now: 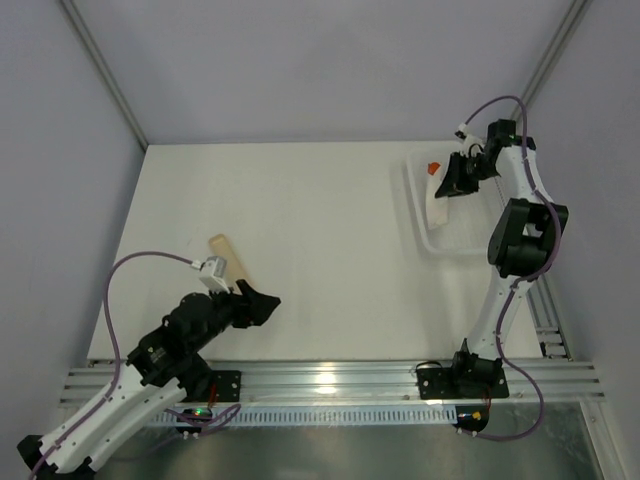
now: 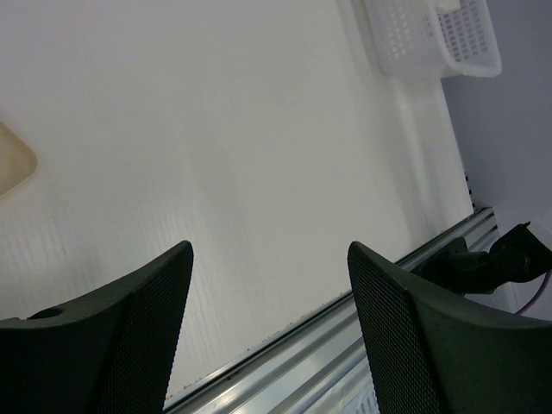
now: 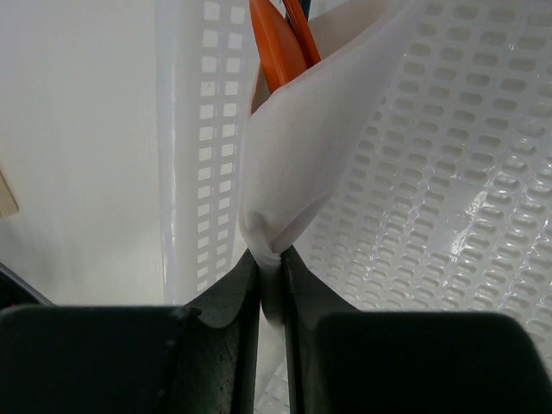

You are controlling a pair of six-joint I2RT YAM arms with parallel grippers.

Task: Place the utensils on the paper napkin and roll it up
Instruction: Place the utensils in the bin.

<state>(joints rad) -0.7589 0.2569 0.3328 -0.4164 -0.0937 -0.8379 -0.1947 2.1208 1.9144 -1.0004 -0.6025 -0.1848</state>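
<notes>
My right gripper (image 3: 271, 259) is shut on a pinched fold of the white paper napkin (image 3: 319, 129) over the white mesh basket (image 3: 448, 198). An orange-brown utensil (image 3: 274, 43) shows behind the napkin's top edge. In the top view the right gripper (image 1: 452, 180) holds the napkin (image 1: 440, 205) at the basket's (image 1: 432, 240) far left, with the orange piece (image 1: 434, 167) beside it. The pale tan stick (image 1: 228, 258) lies on the table just beyond my left gripper (image 1: 268, 303), which is open and empty. The stick's rounded end shows at the left edge of the left wrist view (image 2: 13, 164).
The basket stands at the table's far right (image 2: 431, 34). An aluminium rail (image 1: 330, 380) runs along the table's near edge. Purple cables (image 1: 135, 270) loop by both arms. Grey walls enclose the table.
</notes>
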